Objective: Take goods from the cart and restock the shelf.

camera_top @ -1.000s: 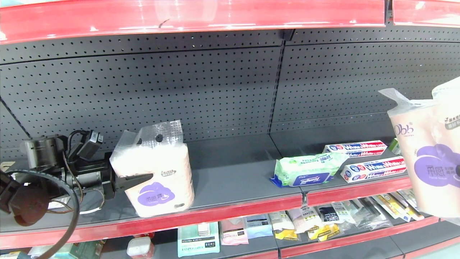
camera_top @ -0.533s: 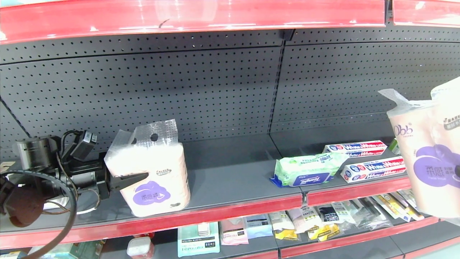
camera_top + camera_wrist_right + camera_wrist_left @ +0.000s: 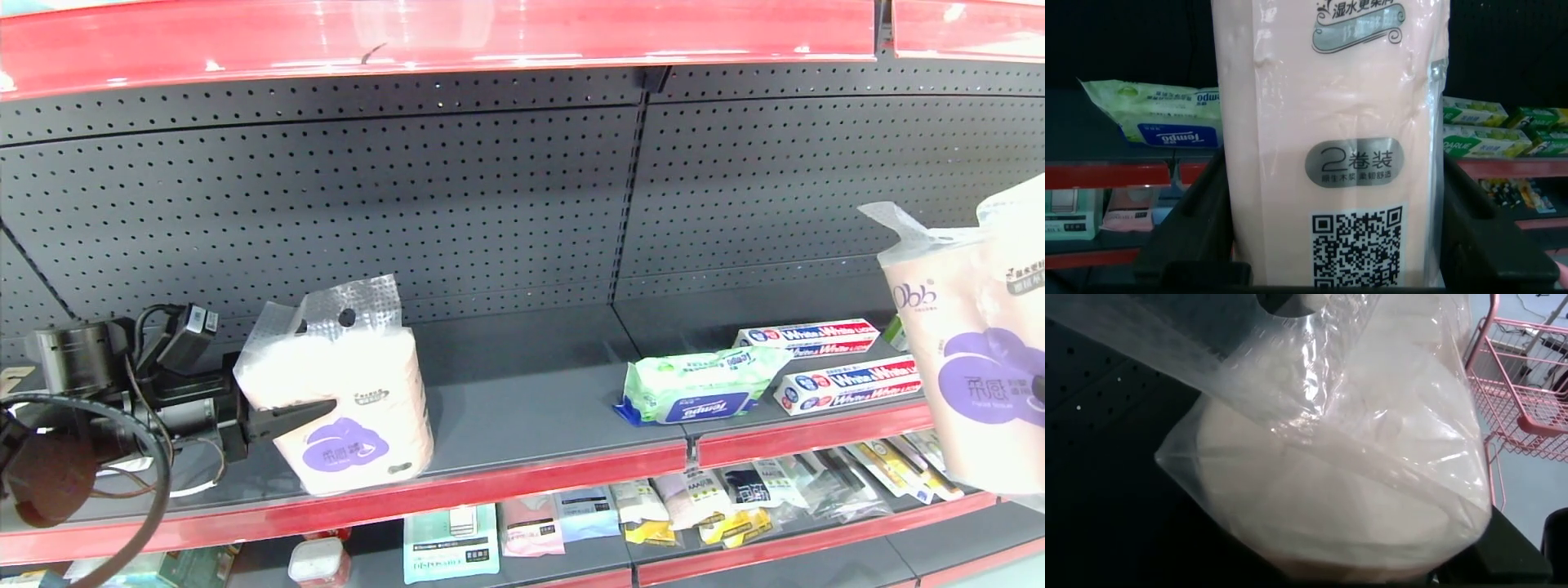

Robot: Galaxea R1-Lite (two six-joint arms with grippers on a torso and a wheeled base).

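A pale pink roll-paper pack (image 3: 347, 408) in clear plastic with a purple label stands on the grey shelf board (image 3: 531, 408), at its left near the red front lip. My left gripper (image 3: 322, 396) comes in from the left and is shut on this pack, one dark finger (image 3: 298, 411) lying across its front. In the left wrist view the pack's plastic wrap (image 3: 1347, 457) sits right against the lens. A second, same-looking pack (image 3: 971, 359) hangs at the far right in front of the shelf. My right gripper (image 3: 1331, 253) is shut on it (image 3: 1331, 122), with fingers (image 3: 1184, 220) on both sides.
A green wet-wipes pack (image 3: 694, 384) and two toothpaste boxes (image 3: 849, 382) lie on the right half of the shelf. Bare board stretches between the left pack and the wipes. Small goods (image 3: 571, 514) fill the lower shelf. The pink cart (image 3: 1527, 384) shows beyond the left pack, at the right of the left wrist view.
My left gripper has shifted the pack a little to the left along the shelf and settled slightly lower. The right arm and its pack have stayed still.
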